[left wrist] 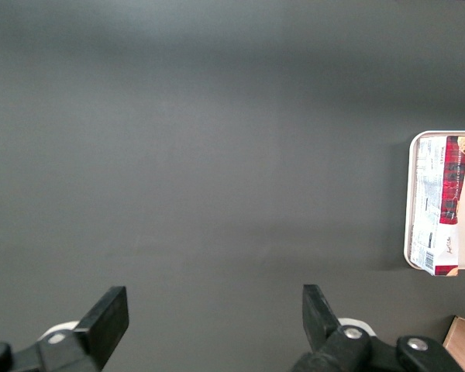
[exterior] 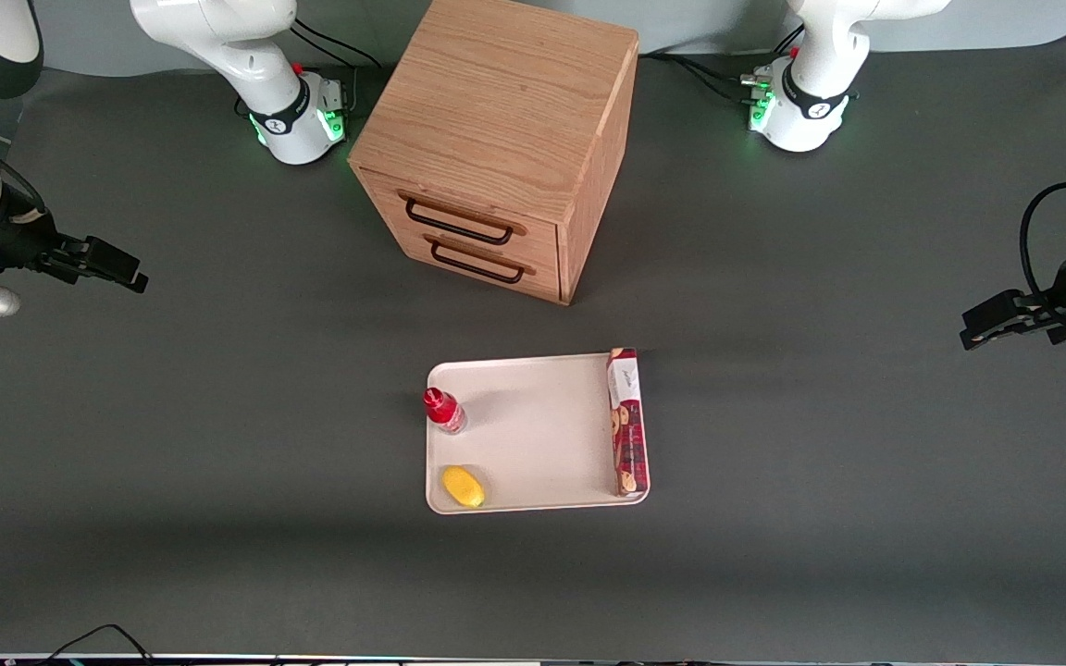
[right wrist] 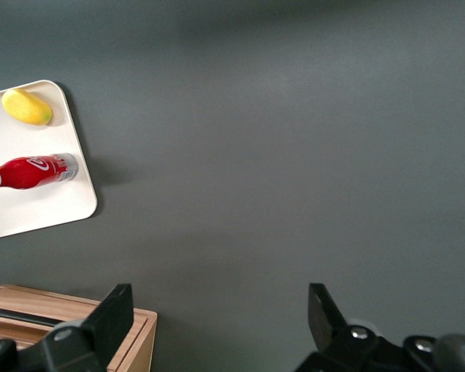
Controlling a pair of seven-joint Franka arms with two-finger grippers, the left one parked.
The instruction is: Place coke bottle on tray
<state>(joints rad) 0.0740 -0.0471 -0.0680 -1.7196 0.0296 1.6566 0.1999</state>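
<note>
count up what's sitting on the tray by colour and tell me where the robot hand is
Red: 2, coke bottle and cookie box
Yellow: 1, lemon-like fruit
Total: 3 on the tray
Hand: open, empty, toward the working arm's end of the table.

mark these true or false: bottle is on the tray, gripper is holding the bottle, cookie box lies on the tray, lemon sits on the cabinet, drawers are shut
1. The coke bottle stands on the tray. True.
2. The gripper holds the bottle. False: it is open and empty, far off toward the working arm's end of the table.
3. The cookie box lies along one edge of the tray. True.
4. The yellow fruit sits on the wooden cabinet. False: it lies on the tray, nearer the front camera than the bottle.
5. Both cabinet drawers look shut. True.
</note>
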